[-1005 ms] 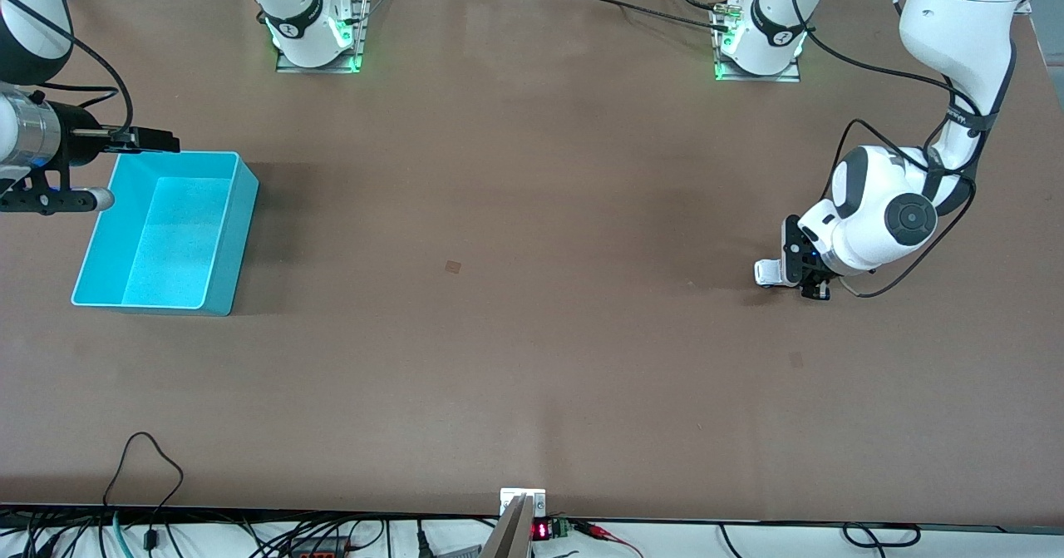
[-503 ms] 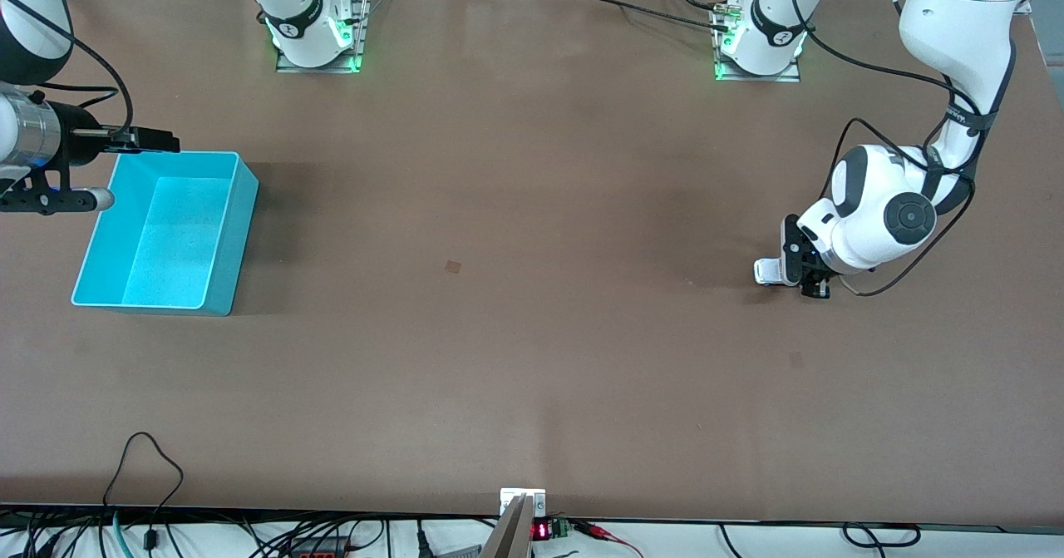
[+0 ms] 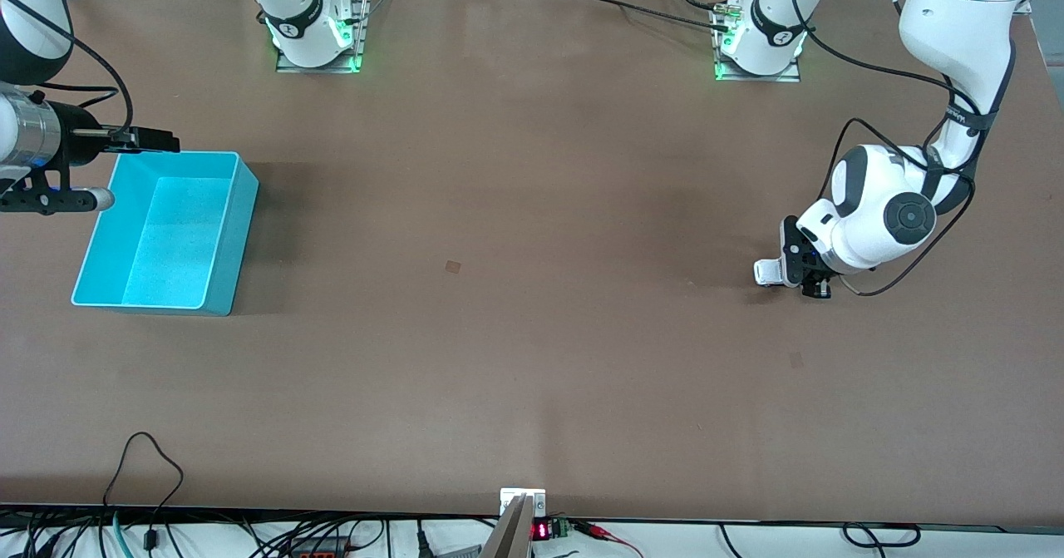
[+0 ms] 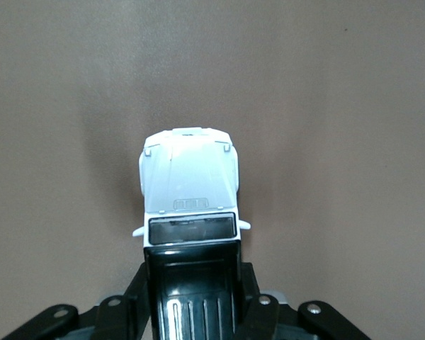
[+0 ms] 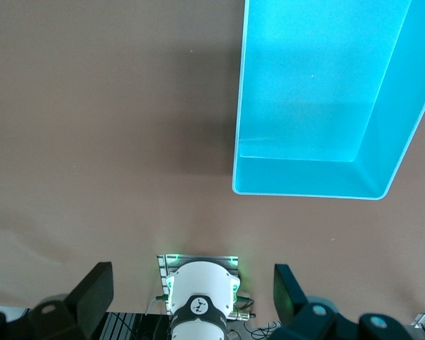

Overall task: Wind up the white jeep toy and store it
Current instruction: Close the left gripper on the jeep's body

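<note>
The white jeep toy stands on the brown table near the left arm's end; only its white front shows past the hand. In the left wrist view its white hood points away from the camera and its glossy black roof lies between the fingers. My left gripper is down at the table and shut on the jeep's rear sides, seen in the left wrist view. My right gripper hangs open and empty over the farther rim of the turquoise bin, and its fingers stand wide apart.
The turquoise bin is empty and sits at the right arm's end of the table. The two arm bases stand along the table's edge farthest from the camera. Cables run along the near edge.
Nothing: the left wrist has kept still over the jeep. The jeep, the bin and the right arm keep their places.
</note>
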Controlling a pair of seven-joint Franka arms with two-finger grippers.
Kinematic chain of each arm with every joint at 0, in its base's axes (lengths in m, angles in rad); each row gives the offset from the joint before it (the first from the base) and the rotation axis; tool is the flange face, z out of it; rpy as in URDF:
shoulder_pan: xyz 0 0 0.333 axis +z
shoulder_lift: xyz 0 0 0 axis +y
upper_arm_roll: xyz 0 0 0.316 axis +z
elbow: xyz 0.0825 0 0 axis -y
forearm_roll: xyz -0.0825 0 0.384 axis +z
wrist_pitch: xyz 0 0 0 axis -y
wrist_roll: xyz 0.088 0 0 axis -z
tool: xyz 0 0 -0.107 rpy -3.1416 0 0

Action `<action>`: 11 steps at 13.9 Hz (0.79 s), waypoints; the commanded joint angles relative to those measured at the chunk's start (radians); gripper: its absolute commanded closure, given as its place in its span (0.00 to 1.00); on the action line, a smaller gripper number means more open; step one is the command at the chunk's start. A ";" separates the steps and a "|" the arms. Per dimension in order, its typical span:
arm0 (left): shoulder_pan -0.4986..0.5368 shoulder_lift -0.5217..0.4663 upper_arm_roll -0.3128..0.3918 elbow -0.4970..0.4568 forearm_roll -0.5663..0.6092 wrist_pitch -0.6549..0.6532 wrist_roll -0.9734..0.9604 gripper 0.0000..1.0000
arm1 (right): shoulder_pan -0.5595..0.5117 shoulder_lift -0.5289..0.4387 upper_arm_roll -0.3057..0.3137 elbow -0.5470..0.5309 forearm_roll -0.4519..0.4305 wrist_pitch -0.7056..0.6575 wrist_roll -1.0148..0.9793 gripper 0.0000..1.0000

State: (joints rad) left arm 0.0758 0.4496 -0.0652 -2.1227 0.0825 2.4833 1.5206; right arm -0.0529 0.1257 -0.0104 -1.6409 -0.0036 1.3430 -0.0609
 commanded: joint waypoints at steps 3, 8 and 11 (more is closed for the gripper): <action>0.007 -0.019 -0.005 -0.031 0.023 -0.003 -0.037 0.62 | -0.010 0.003 0.003 0.012 0.007 -0.019 -0.043 0.00; 0.009 -0.009 -0.005 -0.031 0.025 -0.004 -0.027 0.62 | -0.007 0.003 0.004 0.010 0.007 -0.019 -0.045 0.00; 0.018 0.009 -0.005 -0.031 0.026 0.002 0.010 0.62 | -0.008 0.003 0.004 0.010 0.007 -0.019 -0.045 0.00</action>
State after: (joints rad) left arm 0.0772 0.4497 -0.0652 -2.1240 0.0825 2.4834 1.5148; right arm -0.0529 0.1259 -0.0104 -1.6409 -0.0035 1.3417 -0.0868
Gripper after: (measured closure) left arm 0.485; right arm 0.000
